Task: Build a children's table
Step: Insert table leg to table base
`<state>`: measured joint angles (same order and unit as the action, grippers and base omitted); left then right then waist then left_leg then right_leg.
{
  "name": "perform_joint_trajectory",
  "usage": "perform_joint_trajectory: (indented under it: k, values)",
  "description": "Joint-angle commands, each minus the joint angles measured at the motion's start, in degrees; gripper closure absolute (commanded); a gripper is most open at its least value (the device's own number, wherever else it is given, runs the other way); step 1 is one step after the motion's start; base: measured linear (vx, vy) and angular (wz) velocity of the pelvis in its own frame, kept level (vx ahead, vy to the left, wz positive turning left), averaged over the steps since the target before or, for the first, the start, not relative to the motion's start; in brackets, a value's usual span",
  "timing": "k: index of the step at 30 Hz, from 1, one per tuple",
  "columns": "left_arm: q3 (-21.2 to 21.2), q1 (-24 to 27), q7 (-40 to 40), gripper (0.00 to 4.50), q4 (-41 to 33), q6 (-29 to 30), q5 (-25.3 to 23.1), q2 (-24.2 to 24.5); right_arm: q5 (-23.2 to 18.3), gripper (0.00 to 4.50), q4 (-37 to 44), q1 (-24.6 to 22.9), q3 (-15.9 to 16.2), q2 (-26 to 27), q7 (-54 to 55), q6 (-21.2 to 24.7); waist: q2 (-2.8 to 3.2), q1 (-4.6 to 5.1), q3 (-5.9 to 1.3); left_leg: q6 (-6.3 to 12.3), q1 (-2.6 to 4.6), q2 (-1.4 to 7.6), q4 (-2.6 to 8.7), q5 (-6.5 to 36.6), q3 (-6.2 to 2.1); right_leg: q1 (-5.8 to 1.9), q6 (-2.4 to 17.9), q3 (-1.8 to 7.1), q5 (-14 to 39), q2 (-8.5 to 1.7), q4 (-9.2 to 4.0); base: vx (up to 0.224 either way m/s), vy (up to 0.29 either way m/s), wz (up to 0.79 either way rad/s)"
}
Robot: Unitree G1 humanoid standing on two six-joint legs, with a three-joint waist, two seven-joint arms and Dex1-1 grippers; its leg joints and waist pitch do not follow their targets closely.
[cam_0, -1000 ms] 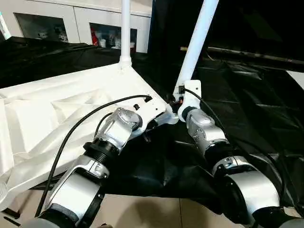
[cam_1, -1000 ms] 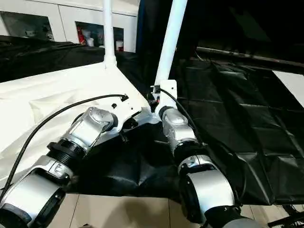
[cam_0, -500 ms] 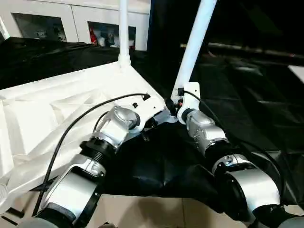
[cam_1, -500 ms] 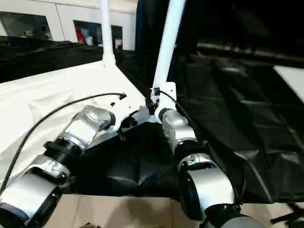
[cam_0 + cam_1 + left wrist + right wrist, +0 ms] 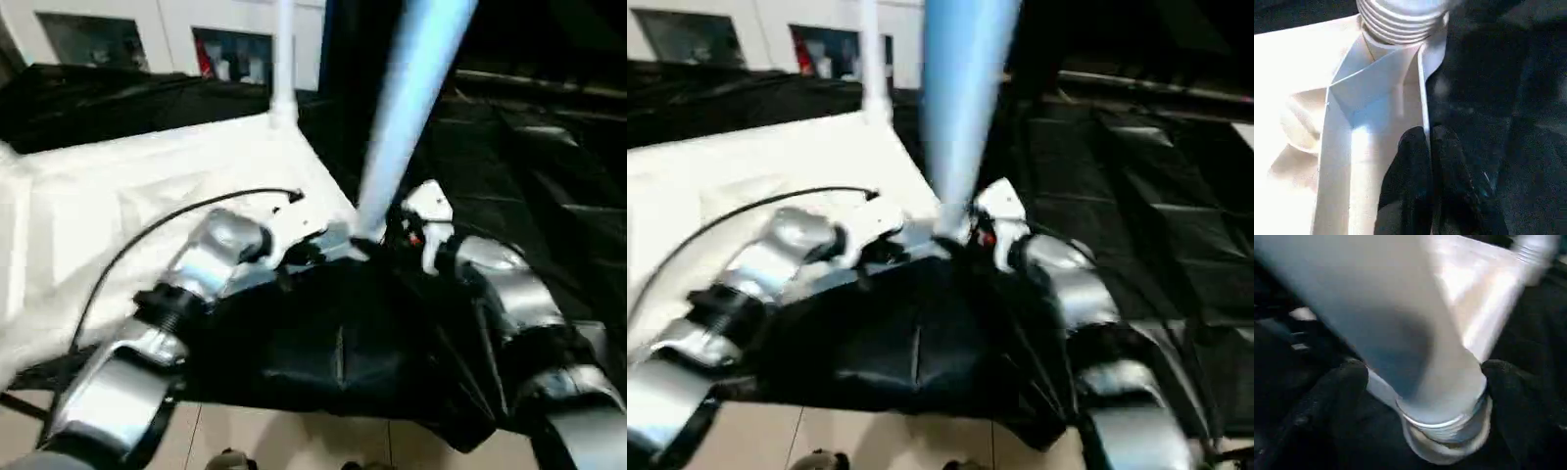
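The children's table lies upside down; its white tabletop [image 5: 108, 211] fills the left of the head views, with one leg [image 5: 284, 59] upright in the far corner socket. A second white leg [image 5: 411, 108] leans at the near corner. Its threaded end [image 5: 1444, 431] sits between the fingers [image 5: 1337, 391] of my right gripper [image 5: 1425, 377], which stand wide apart on either side of it. My left gripper [image 5: 1425, 134] is shut on the tabletop's thin rim wall [image 5: 1422, 93], just short of the corner socket where the leg's ribbed end [image 5: 1400, 19] sits.
Black sheeting [image 5: 549, 147] covers the ground to the right and under the near corner. A white cabinet with glass doors [image 5: 147, 29] stands at the back. Pale floor tiles [image 5: 294, 441] show along the near edge. A black cable [image 5: 196, 211] runs over my left forearm.
My right gripper's fingers have spread apart around the leg, and its wrist now sits to the right of the leg's base. The camera has shifted. The left gripper still grips the rim.
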<state>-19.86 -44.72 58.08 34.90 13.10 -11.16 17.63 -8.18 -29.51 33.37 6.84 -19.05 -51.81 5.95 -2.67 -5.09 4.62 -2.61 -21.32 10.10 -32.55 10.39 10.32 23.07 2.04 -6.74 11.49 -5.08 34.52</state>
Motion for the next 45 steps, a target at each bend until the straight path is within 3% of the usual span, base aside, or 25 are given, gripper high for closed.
perform_joint_trajectory:
  k: [1, 2, 4, 7, 11, 18, 27, 37, 38, 45]
  values:
    - [-2.2, 2.3, 7.5, 4.50, -3.9, -3.6, 2.3, 1.0, -2.4, 0.10, 5.8, -2.8, 2.0, -3.2, -6.6, 4.5, 0.56, -0.29, -3.88, 7.38, 0.92, 4.53, 3.40, 6.7, -1.41, -3.89, 14.9, 4.25, 2.6, -5.14, -3.55, 0.000, 0.000, 0.00]
    - [-2.3, 2.9, 9.2, 4.50, -4.8, -4.6, 3.1, 1.6, -3.1, 0.10, 7.5, -3.4, 2.4, -4.5, -8.7, 5.5, 0.90, -0.44, -3.89, 6.78, 1.12, 4.62, 3.42, 7.2, -1.41, -3.78, 14.9, 4.32, 2.9, -5.20, -3.58, 0.000, 0.000, 0.00]
    - [-2.5, 3.5, 10.9, 4.50, -5.6, -6.4, 3.8, 2.5, -3.6, 0.10, 9.4, -4.1, 3.4, -6.1, -11.3, 6.8, 0.79, -0.59, -4.08, 5.88, 1.22, 4.66, 3.27, 6.7, -1.21, -3.63, 15.5, 4.40, 0.1, -4.97, -3.04, 0.000, 0.000, 0.00]
    - [-2.5, 4.0, 12.1, 4.50, -6.3, -6.4, 4.1, 3.5, -2.8, 0.10, 10.5, -4.9, 4.6, -7.4, -12.4, 7.1, 0.53, -0.83, -4.17, 6.01, 0.95, 4.40, 3.08, 4.8, -1.11, -3.77, 15.7, 4.34, -2.0, -5.06, -2.68, 0.000, 0.000, 0.00]
    - [-2.6, 4.1, 11.7, 4.50, -5.7, -7.2, 3.6, 4.1, -0.8, 0.10, 9.5, -5.2, 4.2, -6.0, -9.6, 6.1, 0.25, -0.94, -4.23, 5.39, 0.72, 4.10, 2.88, 4.1, -1.12, -3.82, 15.2, 4.37, -0.6, -5.27, -2.65, 0.000, 0.000, 0.00]
    - [-3.6, 4.6, 14.2, 4.50, -7.4, -5.1, 3.8, 4.5, -0.1, 0.10, 10.2, -5.3, 5.6, -2.9, -5.3, 7.0, 0.54, -0.42, -4.28, 3.39, 0.68, 3.93, 2.96, 5.9, -1.25, -3.94, 14.0, 4.39, 2.6, -5.14, -2.87, 0.000, 0.000, 0.00]
    - [-4.7, 3.6, 15.7, 4.50, -7.3, -4.9, 3.5, 5.0, 4.5, 0.10, 6.9, -4.0, 8.1, -3.0, -4.3, 2.7, 0.94, -0.38, -4.64, 4.29, 0.83, 3.82, 2.50, 3.5, -1.15, -4.04, 15.9, 4.35, -4.2, -4.84, -2.06, 0.000, 0.000, 0.00]
    - [-6.3, 3.4, 18.6, 4.50, -10.5, -2.2, 3.2, 6.0, 6.1, 0.10, 3.3, -0.8, 9.5, 0.9, -2.1, 1.0, 0.85, -0.49, -4.64, 3.50, 0.82, 3.96, 2.49, 4.6, -1.22, -4.07, 16.2, 4.41, -2.5, -4.91, -1.87, 0.000, 0.000, 0.00]
    - [-6.3, 3.2, 18.4, 4.50, -10.3, -2.4, 3.0, 6.2, 6.1, 0.36, 3.1, -0.7, 9.4, 0.9, -2.1, 0.9, 0.77, -0.45, -4.66, 3.20, 0.85, 4.01, 2.46, 5.2, -1.21, -4.03, 16.0, 4.40, -1.8, -4.98, -1.92, 0.000, 0.000, 0.00]
    - [-6.2, 3.0, 18.0, 4.50, -10.0, -2.2, 3.0, 7.1, 4.6, 0.85, 1.8, -1.4, 6.7, 1.4, -1.6, -1.6, 0.70, -0.68, -4.77, 2.09, 0.78, 3.90, 2.36, 6.0, -1.21, -4.08, 14.7, 4.50, 1.3, -5.08, -2.09, 0.000, 0.000, 0.00]
